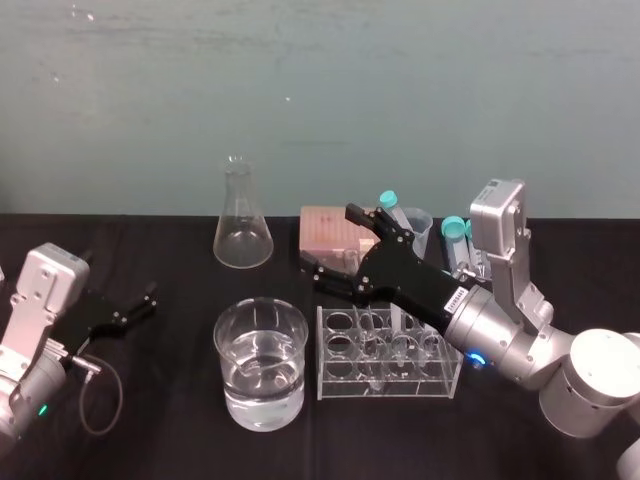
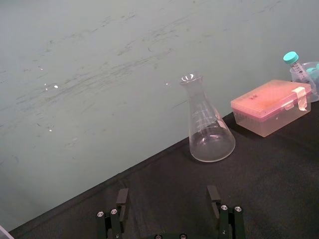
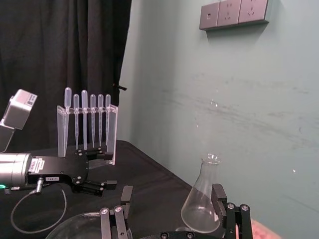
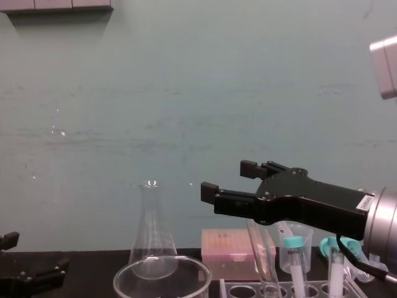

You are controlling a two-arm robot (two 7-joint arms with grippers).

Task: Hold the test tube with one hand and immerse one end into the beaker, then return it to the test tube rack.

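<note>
At a black lab surface (image 1: 150,410), the tube (image 4: 259,251) is standing tilted in the rack (image 1: 392,392), its open mouth leaning toward the robot's left. The chest view is showing the clear glass running down into the rack (image 4: 232,287), just beneath the body of the right tool (image 4: 231,179).

That right tool (image 1: 329,238) is hovering over the rack with its two black fingers spread wide, released and grasping nothing. The fingers are pointing past the rack's far left corner toward a pink box (image 1: 322,222). From its own wrist camera the right tool (image 3: 172,195) is showing the same wide gap, with no glass between the pads. Its silver wrist is glowing blue at the ring above the rack's right end.

Just beside the rack, on the robot's left, the beaker (image 1: 260,365) is sitting partly filled with clear liquid, and its thick rim (image 4: 162,268) is catching the light in the chest view. A conical flask (image 1: 242,225) is standing empty behind the beaker, near the green wall. The pink box (image 4: 228,247) is lying behind the rack. Two capped tubes (image 1: 389,203) with teal tops are rising by the right wrist, next to a small plastic cup (image 1: 419,220).

Well apart from the beaker, at the surface's left side, the left tool (image 1: 140,303) is resting low, its fingers parted and empty. Its wrist view is showing the left tool (image 2: 168,196) facing the flask (image 2: 207,129) and the box (image 2: 271,107). A stand of pipettes (image 3: 87,124) is standing beyond it.
</note>
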